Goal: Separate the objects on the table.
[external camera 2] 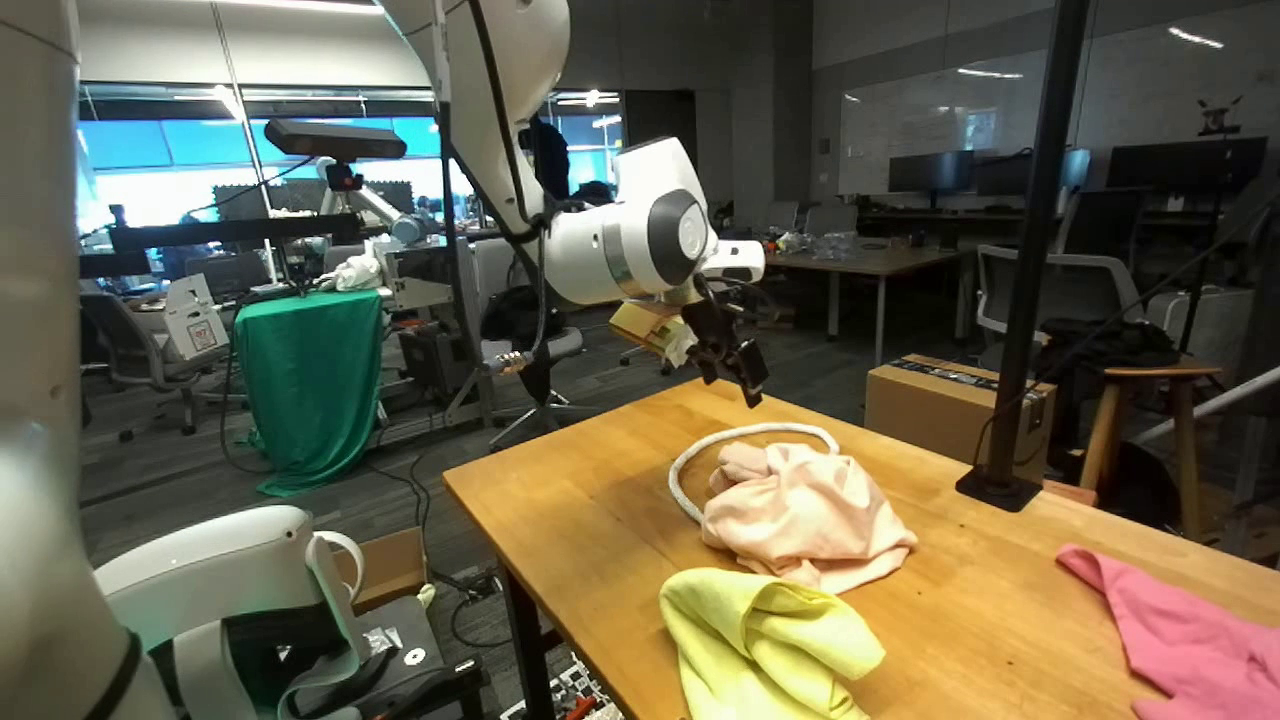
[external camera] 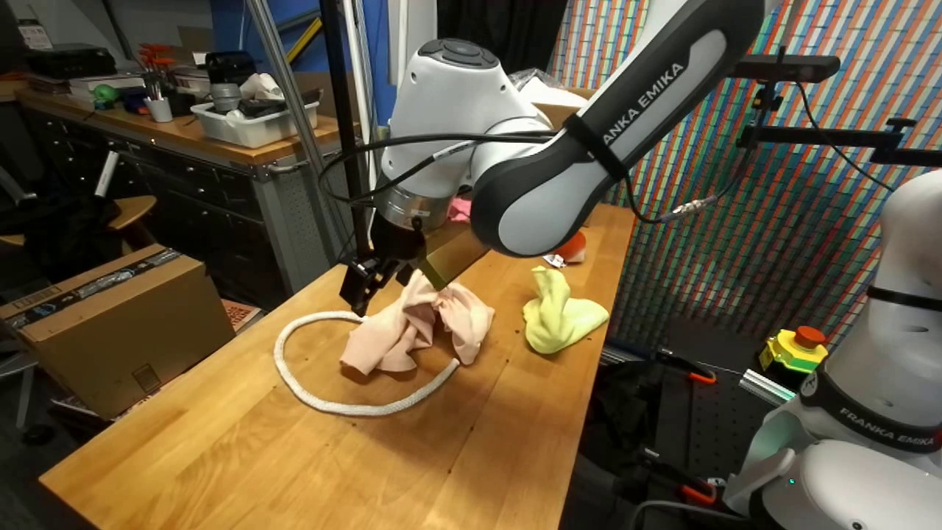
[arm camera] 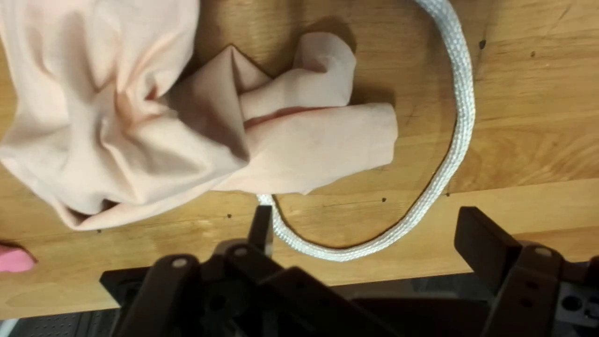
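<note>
From here, the fingers (arm camera: 486,248) hang wide and empty, and tugging the white rope (external camera: 331,406), at eight o'clock from the peach cloth (external camera: 405,331) on the counter (external camera: 331,471), might drag the cloth too, because one end looks tucked under it.

Wooden table (external camera: 471,456), matt beige cloth (arm camera: 140,140), braided cord (arm camera: 451,164)

I can read ANKA EMIKA on the robot arm (external camera: 642,110), by the edge of a black strap (external camera: 597,147), and FRANKA EMIKA on a low black band (external camera: 883,422)
</note>
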Robot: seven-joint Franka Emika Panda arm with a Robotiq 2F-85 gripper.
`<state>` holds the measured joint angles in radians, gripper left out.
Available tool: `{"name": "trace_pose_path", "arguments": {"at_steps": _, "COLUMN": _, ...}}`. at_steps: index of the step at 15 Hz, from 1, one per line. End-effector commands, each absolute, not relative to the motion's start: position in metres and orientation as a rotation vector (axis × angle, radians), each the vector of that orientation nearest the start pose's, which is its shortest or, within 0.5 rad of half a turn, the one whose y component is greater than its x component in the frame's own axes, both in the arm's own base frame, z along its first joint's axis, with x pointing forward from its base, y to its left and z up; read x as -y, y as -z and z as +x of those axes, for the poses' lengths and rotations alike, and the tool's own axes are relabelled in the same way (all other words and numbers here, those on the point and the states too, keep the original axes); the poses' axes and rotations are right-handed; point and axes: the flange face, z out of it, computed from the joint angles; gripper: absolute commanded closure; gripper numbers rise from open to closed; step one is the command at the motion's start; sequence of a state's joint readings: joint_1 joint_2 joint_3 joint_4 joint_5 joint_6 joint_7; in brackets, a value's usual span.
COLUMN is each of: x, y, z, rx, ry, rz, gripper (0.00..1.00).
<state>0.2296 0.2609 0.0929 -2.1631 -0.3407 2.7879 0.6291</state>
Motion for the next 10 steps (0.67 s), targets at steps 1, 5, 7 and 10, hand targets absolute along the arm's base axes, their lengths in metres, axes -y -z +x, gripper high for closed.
{"name": "trace_pose_path", "arguments": {"at_steps": 1, "x": -0.226, "y": -0.297, "z": 0.571, "rx": 0.09, "ry": 0.538, "rz": -2.988, "gripper": 0.0}}
{"name": "trace_pose_path", "arguments": {"at_steps": 5, "x": -0.24, "y": -0.286, "z": 0.581, "rx": 0.22, "ry": 0.503, "rz": -3.022, "gripper": 0.0}}
{"name": "trace_pose_path", "arguments": {"at_steps": 7, "x": -0.239, "y": -0.283, "z": 0.588, "rx": 0.3, "ry": 0.488, "rz": -3.083, "gripper": 0.0}}
{"name": "trace_pose_path", "arguments": {"at_steps": 10, "x": -0.231, "y": -0.278, "z": 0.602, "rx": 0.39, "ry": 0.433, "rz": -3.194, "gripper": 0.0}}
